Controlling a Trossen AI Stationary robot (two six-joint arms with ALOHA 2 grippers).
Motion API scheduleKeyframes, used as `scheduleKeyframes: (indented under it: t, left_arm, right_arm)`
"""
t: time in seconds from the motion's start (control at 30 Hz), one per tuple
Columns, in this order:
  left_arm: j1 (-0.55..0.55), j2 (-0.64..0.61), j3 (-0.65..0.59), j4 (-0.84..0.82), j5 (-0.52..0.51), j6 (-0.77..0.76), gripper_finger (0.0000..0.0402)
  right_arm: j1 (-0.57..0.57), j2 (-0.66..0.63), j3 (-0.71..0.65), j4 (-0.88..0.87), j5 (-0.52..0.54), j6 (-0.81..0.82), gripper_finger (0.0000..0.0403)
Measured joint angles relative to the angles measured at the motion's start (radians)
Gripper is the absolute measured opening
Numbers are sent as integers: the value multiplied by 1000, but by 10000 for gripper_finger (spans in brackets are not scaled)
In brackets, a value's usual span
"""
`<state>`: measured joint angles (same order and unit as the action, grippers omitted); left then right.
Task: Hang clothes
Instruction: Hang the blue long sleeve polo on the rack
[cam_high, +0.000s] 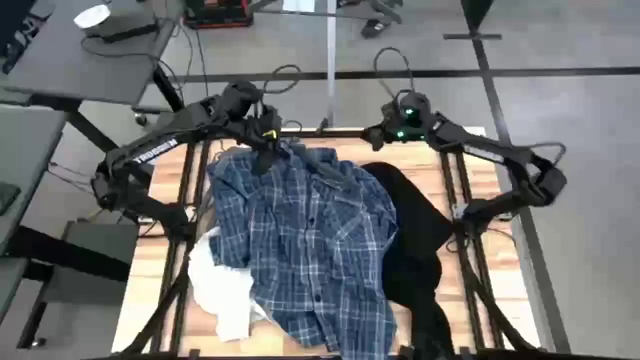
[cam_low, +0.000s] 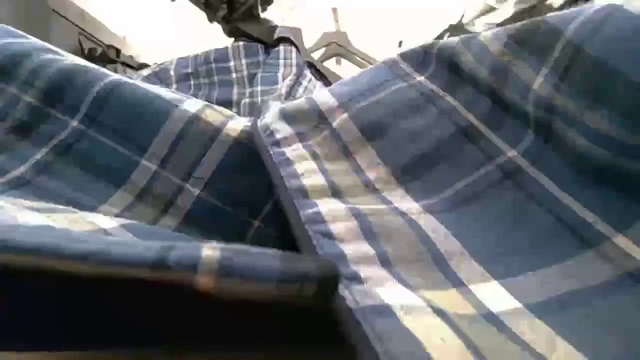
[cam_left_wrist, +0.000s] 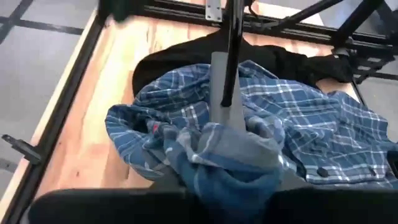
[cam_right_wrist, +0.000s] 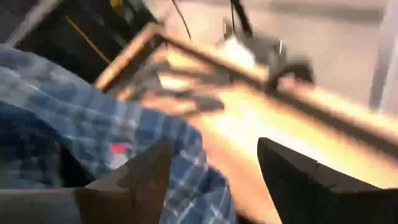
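Observation:
The blue-and-white plaid shirt lies spread over the middle of the wooden table, its far end bunched up. My left gripper is shut on that bunched far end. The black top lies along the shirt's right side, partly under it. The white top sticks out from under the shirt at the near left. My right gripper stands open at the far right of the shirt, over bare wood, with nothing between its fingers. My left gripper holds the plaid shirt by the gathered cloth at its far, collar end, several layers bunched around the fingers. It comes slanting down from the table's far left. That end is raised high; the rest of the shirt lies slack on the table.
A dark thin hanger shows behind the raised cloth near the far edge. Dark rails run along both sides of the table, and an upright pole stands behind its far edge. In the low view the shirt fills most of the picture.

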<state>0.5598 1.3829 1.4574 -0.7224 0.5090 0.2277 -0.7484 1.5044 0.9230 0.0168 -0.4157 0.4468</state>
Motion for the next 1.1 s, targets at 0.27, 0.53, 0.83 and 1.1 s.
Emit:
scheduleKeyframes:
  t: [0.27, 0.53, 0.83, 1.1]
  left_arm:
    - [-3, -1, 0, 7, 0, -20, 32]
    - [-3, -1, 0, 23, 0, -24, 32]
    - [-3, -1, 0, 16, 0, -28, 32]
    - [-3, -1, 0, 17, 0, -23, 32]
  right_arm:
    - [69, 182, 76, 93, -63, 95, 232]
    - [145, 310, 201, 43, -84, 105, 231]
    - [152, 296, 219, -124, -88, 36, 195]
    - [139, 269, 219, -173, -84, -8, 174]
